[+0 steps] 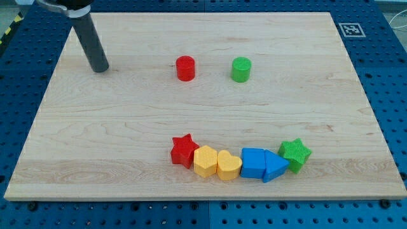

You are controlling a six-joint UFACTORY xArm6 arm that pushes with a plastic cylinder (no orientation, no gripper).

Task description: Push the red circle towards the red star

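Observation:
The red circle stands on the wooden board in the upper middle of the view. The red star lies well below it, near the view's bottom, at the left end of a row of blocks. My tip rests on the board at the upper left, far to the left of the red circle and level with it, touching no block.
A green circle stands right of the red circle. Right of the red star run a yellow hexagon, a yellow heart, a blue cube, a blue triangle and a green star. The wooden board ends near the row.

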